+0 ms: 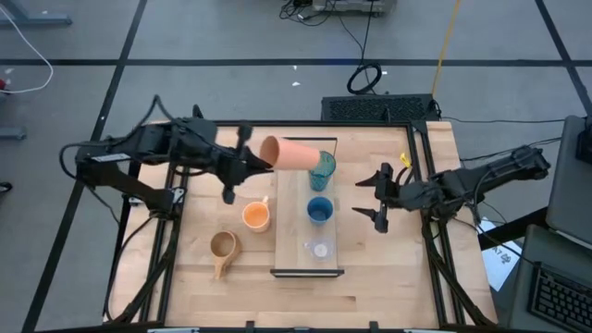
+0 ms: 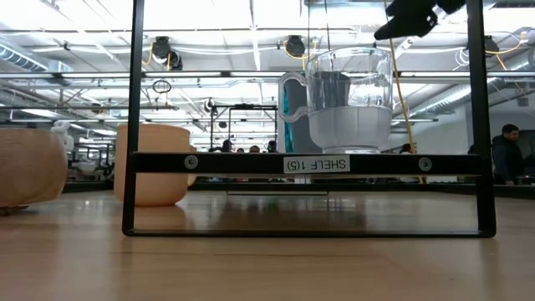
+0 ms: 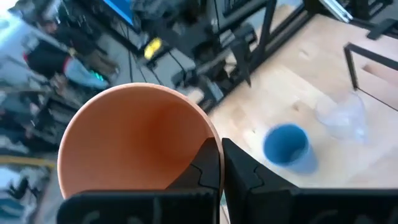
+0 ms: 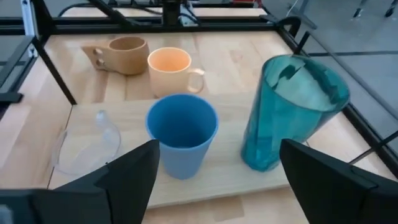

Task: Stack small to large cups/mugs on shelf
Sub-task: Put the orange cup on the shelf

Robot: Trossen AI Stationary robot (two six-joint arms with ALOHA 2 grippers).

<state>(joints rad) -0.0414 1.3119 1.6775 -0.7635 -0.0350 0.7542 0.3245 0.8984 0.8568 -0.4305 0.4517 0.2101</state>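
Observation:
My left gripper (image 1: 259, 165) is shut on the orange cup (image 1: 291, 153), which it holds on its side above the shelf's far end, next to the teal tumbler (image 1: 321, 169). The tumbler, the blue cup (image 1: 319, 210) and the tiny clear glass (image 1: 320, 248) stand in a row on the light-wood shelf (image 1: 291, 231). The orange mug with the pale handle (image 1: 256, 215) and the tan handled mug (image 1: 223, 246) stand on the table left of the shelf. My right gripper (image 1: 381, 196) is open and empty, right of the shelf, level with the blue cup (image 4: 182, 134). My left gripper pinches the orange cup's wall at the rim (image 3: 208, 146), one finger inside (image 3: 202, 171) and one outside (image 3: 245, 177). The fingers come from the table's left. The cup is lifted clear and lies on its side, mouth toward the gripper, base toward the tumbler.
The shelf has dark rails at both short ends; the near one (image 2: 309, 163) carries a label. Black frame posts (image 1: 427, 185) stand along the table's sides. Bare tabletop (image 1: 388, 268) lies near and right of the shelf. People show in the room beyond (image 2: 506, 155).

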